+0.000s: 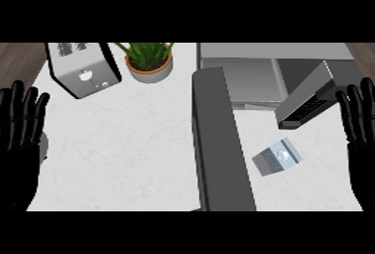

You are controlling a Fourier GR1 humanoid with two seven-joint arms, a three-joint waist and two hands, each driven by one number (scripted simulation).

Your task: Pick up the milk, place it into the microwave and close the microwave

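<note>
**A:** I am at the controls; tell me what you have in the head view, please.

**B:** I see a white counter (124,149); the milk (278,158) is a small grey carton, lying on the counter at about four o'clock from the centre of the view; it is tilted, not square to the counter's edge; nothing touches it.

**A:** And the microwave?

**B:** The microwave (249,74) stands at about one o'clock; its door (219,144) is swung wide open and runs as a long dark slab from twelve o'clock down to six o'clock, through the middle of the view; the milk lies just to the three o'clock side of this door, apart from it; the grey cavity shows behind; a slanted grey panel with dark buttons (307,96) is at two o'clock.

**A:** My hands, how do they stand?

**B:** The left hand (18,134) rests at nine o'clock, at the view's edge, fingers straight and spread upward, holding nothing; the right hand (359,134) rests at three o'clock in the same manner, fingers straight, wide, holding nothing; it is near the milk but not touching.

**A:** Other things?

**B:** A toaster (82,69) at eleven o'clock; beside it a potted plant (149,62), near the door's far end.
</note>
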